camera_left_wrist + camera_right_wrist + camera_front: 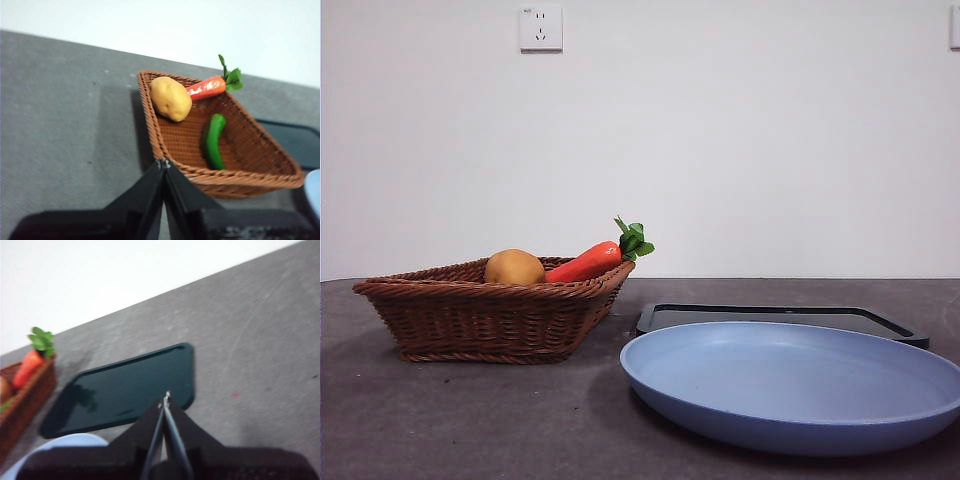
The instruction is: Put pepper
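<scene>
The left hand (164, 165) is pressed together and holds nothing. It hangs short of the near rim of the wicker basket (165, 150). In the left wrist view the pepper (213, 141) lies just past that rim, at about 2 o'clock from the fingertips. It rests on the basket floor, apart from the other food. Its long side runs away from the hand, from the near rim toward the far end, with a small bend. Farther on, at about 12 o'clock, sits the potato (170, 98), touching the carrot (206, 87) that leans on the far rim.

The right hand (165, 399) is pressed together too, empty, short of the dark tray (125, 387). The basket is off at its 9 o'clock, well apart.

So the left hand is nearer, and I think it should spread, go forward and down, and pinch the pepper across its thin side

In the front view the pepper hides behind the basket wall, and the blue plate (790, 385) sits on the counter (470, 420)
</scene>
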